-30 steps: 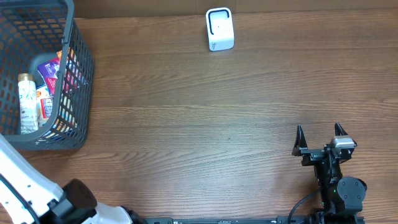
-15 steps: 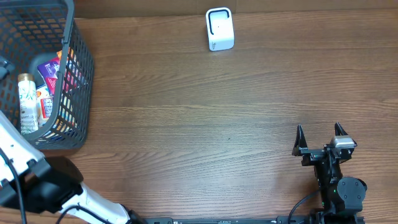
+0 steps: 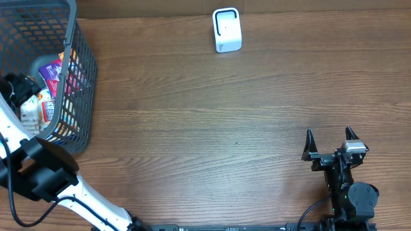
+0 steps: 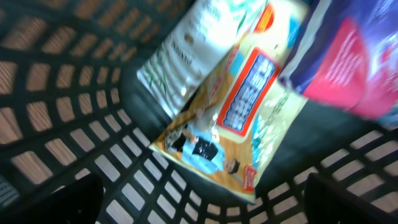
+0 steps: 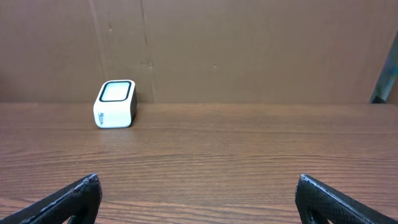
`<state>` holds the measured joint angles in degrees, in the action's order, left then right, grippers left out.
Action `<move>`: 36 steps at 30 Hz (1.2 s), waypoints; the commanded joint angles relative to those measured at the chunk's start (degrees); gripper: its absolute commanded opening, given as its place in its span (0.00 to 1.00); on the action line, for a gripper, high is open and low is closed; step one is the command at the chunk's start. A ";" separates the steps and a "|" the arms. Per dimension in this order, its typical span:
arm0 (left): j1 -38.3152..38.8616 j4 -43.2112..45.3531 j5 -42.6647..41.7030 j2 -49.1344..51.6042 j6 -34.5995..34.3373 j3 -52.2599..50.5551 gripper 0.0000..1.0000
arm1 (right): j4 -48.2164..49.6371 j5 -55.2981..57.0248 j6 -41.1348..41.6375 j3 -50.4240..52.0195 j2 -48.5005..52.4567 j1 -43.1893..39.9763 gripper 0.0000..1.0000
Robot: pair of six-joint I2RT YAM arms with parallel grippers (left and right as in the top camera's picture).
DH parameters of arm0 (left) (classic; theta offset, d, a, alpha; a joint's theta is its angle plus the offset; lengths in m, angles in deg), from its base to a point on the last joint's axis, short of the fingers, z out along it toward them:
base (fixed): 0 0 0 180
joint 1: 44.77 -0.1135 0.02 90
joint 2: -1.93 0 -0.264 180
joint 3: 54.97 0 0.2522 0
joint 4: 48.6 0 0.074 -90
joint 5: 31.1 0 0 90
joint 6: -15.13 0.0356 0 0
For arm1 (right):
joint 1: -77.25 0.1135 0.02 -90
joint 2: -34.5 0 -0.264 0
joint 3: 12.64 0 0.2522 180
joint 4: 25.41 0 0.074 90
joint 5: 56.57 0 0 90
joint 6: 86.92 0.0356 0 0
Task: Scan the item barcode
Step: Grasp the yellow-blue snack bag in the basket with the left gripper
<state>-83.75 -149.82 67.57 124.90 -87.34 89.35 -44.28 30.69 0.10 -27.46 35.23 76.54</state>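
Observation:
Several items lie in the dark mesh basket (image 3: 82, 96) at the far left: an orange and blue snack packet (image 4: 236, 124), a white patterned pouch (image 4: 186, 56) and a purple and pink package (image 4: 354, 62). My left gripper (image 3: 23, 88) is down inside the basket, open, its jaws wide apart just above the snack packet (image 3: 43, 106) with nothing between them (image 4: 199, 194). The white barcode scanner (image 3: 227, 30) stands at the table's far edge. My right gripper (image 3: 330, 136) rests open near the front right, facing the scanner (image 5: 115, 103).
Brown cardboard walls off the back of the wooden table (image 3: 212, 128). The basket's mesh walls (image 4: 62, 74) close in around my left gripper. The purple package (image 3: 50, 72) leans against the basket's right side.
My left arm has come down along the left edge, carrying its gripper down into the basket over the items. The right arm has not moved.

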 commanded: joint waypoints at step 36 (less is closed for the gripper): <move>1.14 19.17 -1.22 3.34 3.72 -26.86 0.95 | 0.42 0.11 0.13 0.59 -0.57 0.22 1.00</move>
<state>-83.01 -131.68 66.85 127.86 -84.87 64.65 -44.30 30.71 0.12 -27.46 35.23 76.54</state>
